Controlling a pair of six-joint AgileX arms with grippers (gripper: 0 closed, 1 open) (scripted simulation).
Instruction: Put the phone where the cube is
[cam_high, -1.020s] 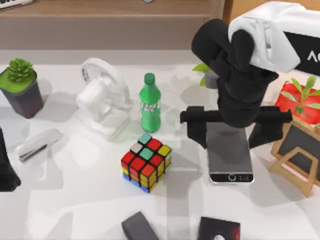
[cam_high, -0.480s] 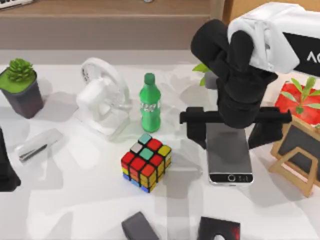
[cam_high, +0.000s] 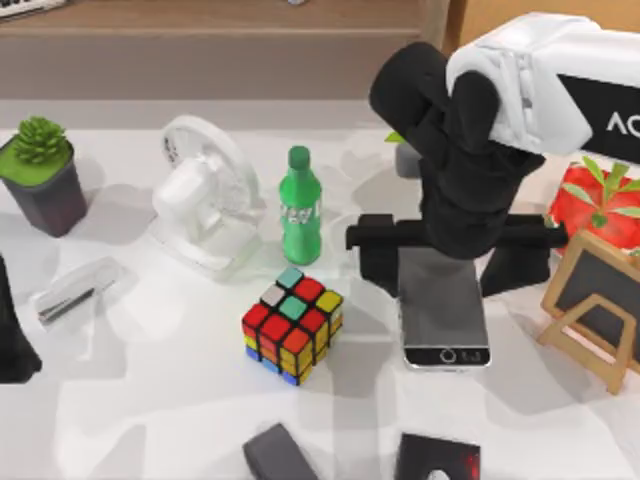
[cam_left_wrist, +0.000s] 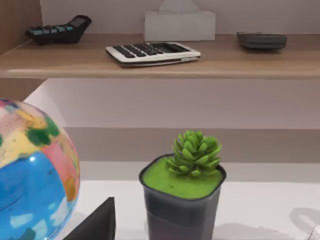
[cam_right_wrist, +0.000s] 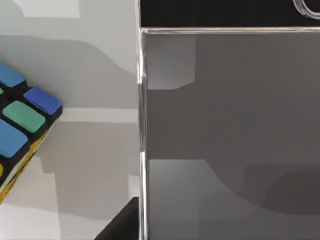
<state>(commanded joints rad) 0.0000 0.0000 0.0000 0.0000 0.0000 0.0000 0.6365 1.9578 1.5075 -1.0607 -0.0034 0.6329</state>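
Observation:
The phone (cam_high: 445, 322) has a grey screen and a round home button, and sits right of the middle of the table. My right gripper (cam_high: 447, 268) comes down over its far half with one black finger against each long side, shut on the phone. The right wrist view has the phone's screen (cam_right_wrist: 230, 125) up close, with a corner of the cube (cam_right_wrist: 22, 130) beside it. The cube (cam_high: 292, 325), a colourful 3x3 puzzle, stands a short gap to the left of the phone. My left arm (cam_high: 10, 340) is parked at the table's left edge.
A green bottle (cam_high: 299, 207) and a white fan (cam_high: 205, 195) stand behind the cube. A potted succulent (cam_high: 42, 175) is far left. A wooden easel (cam_high: 595, 310) and a red pot (cam_high: 590, 195) are right of the phone. A dark grey block (cam_high: 278, 455) and a black box (cam_high: 437, 460) lie at the front.
My right gripper has shifted a little to the left, toward the cube, and the phone has moved with it. The cube and the left arm have stayed put.

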